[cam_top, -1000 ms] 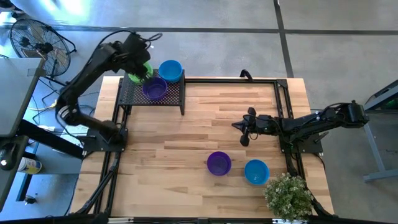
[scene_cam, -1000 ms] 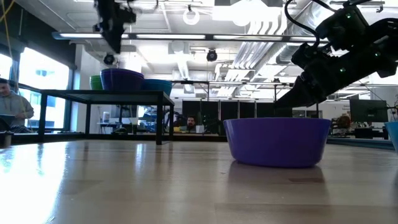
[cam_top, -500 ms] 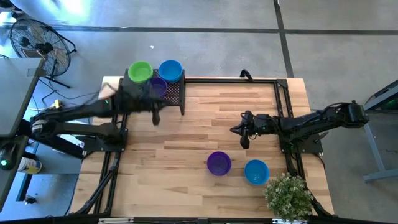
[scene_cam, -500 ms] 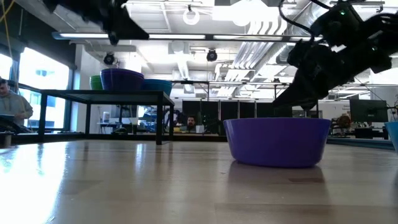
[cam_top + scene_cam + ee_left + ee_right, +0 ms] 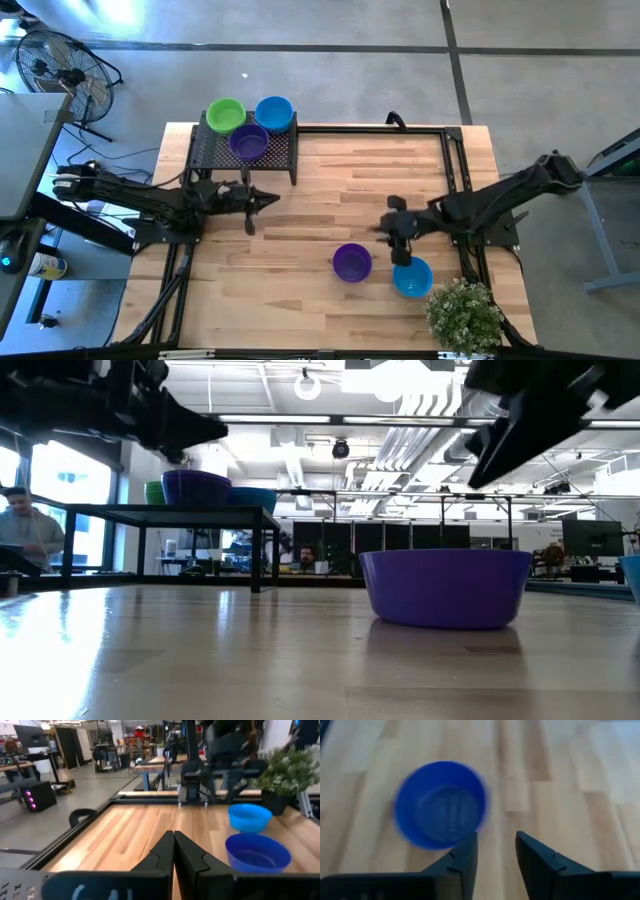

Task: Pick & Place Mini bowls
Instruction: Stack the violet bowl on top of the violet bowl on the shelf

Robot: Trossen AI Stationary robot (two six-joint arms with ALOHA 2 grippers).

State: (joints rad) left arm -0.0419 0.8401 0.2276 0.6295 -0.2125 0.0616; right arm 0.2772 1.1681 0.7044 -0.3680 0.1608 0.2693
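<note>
The high view showed three small glossy bowls on the black mesh rack [image 5: 243, 152]; left gripper [image 5: 173, 842] pressed together, empty; right gripper [image 5: 494, 851] slightly spread, apparently empty, beside a purple plastic bowl [image 5: 440, 804].

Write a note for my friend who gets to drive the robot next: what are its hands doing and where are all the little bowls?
Left end effector: shut, empty, low over the table in front of the rack.
Right end effector: open, empty, above the table between the two loose bowls.
Done: green bowl, blue bowl and purple bowl sit on the rack.
Left: purple bowl on the table and blue bowl on the table, near the plant.
</note>
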